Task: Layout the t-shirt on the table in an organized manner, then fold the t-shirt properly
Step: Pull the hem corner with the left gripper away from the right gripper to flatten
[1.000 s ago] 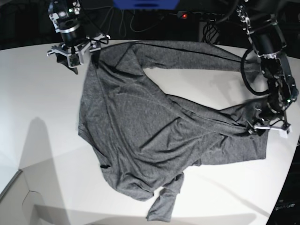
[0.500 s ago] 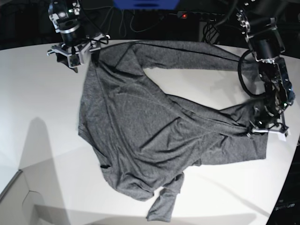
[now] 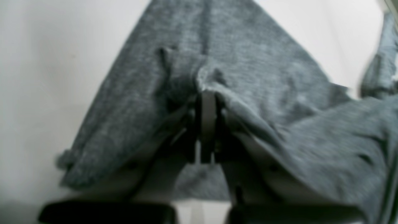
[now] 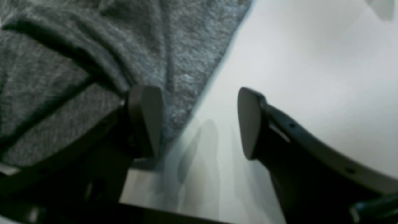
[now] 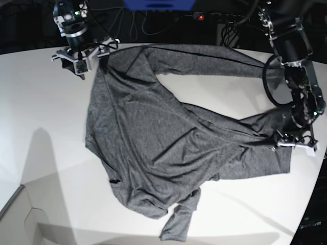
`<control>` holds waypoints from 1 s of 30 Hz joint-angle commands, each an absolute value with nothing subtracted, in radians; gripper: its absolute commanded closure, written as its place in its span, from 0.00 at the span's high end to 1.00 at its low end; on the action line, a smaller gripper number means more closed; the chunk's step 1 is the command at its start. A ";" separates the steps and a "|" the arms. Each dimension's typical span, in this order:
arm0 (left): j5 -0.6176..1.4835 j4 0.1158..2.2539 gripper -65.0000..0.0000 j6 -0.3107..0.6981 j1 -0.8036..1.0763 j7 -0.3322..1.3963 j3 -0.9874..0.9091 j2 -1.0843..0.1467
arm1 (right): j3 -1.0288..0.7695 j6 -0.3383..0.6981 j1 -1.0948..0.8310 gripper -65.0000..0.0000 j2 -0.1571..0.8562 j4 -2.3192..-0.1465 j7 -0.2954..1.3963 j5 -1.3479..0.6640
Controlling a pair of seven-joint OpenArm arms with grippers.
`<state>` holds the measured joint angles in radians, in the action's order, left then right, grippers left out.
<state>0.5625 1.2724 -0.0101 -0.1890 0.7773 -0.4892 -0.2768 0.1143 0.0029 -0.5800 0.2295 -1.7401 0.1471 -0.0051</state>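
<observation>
At the t-shirt (image 5: 168,153)'s far end, fabric is pinched by the left gripper (image 3: 205,93), jaws pressed together. Opp. end, the right gripper (image 4: 199,121) is held spread astride the hem; long axis is spanned btwn both.

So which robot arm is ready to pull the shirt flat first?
Probably the left. Its jaws are shut, pinching a fold of the t-shirt. The right gripper has its jaws open, one over the shirt's edge, one over bare table, holding nothing.
</observation>
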 commanded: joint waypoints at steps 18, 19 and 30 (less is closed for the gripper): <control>0.941 1.745 0.00 -0.001 0.268 1.061 -0.949 -0.306 | 0.059 0.001 -0.562 0.59 0.234 -1.713 0.116 -0.005; 0.941 1.736 0.00 -0.001 0.282 1.059 -0.947 -0.305 | 0.059 0.001 -0.562 0.59 0.234 -1.713 0.116 -0.005; 0.941 1.515 0.01 -0.001 0.274 1.059 -0.943 -0.268 | 0.059 0.001 -0.562 0.59 0.234 -1.722 0.114 -0.005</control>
